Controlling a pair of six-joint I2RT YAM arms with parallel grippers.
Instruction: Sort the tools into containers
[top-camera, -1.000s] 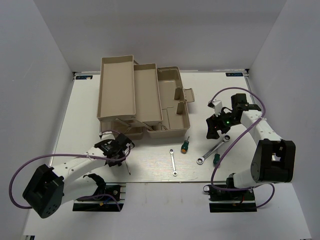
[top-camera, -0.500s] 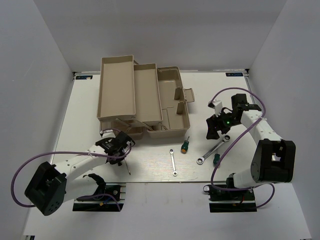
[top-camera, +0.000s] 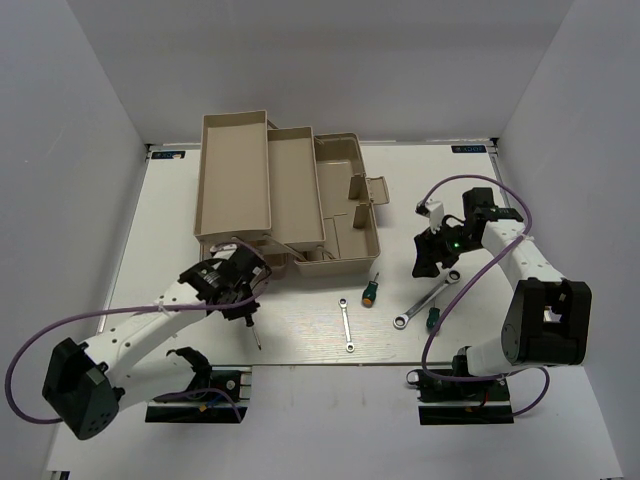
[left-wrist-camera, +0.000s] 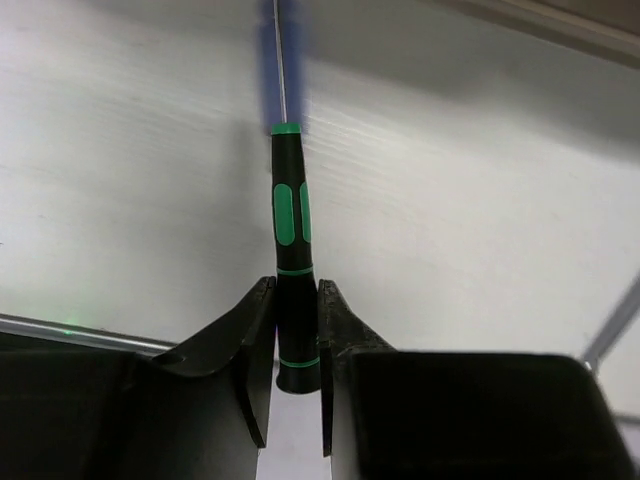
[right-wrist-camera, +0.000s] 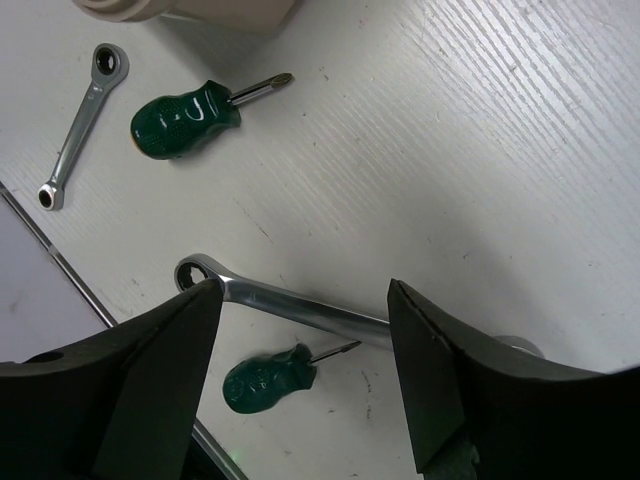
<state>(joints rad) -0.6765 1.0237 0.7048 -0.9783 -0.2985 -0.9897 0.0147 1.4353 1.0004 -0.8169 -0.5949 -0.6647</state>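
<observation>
My left gripper (left-wrist-camera: 296, 320) is shut on the butt end of a thin black-green precision screwdriver (left-wrist-camera: 288, 215). Its shaft points away over the white table, just in front of the toolbox (top-camera: 340, 215). In the top view this gripper (top-camera: 240, 300) sits at the box's front left corner. My right gripper (right-wrist-camera: 305, 290) is open and hangs over the longer silver wrench (right-wrist-camera: 300, 305), its fingers spaced along the wrench's length, not touching. Two stubby green-handled screwdrivers (right-wrist-camera: 185, 120) (right-wrist-camera: 265, 378) and a shorter wrench (right-wrist-camera: 78, 125) lie nearby on the table.
The beige toolbox stands open with two cantilever trays (top-camera: 235, 175) (top-camera: 295, 190) swung out to the left and back. White walls close in the table on three sides. The loose tools lie between the box front and the table's near edge (top-camera: 350, 362).
My left gripper has shut on the black-green screwdriver, and its arm has swung slightly. My right gripper's jaws have narrowed a little over the longer wrench.
</observation>
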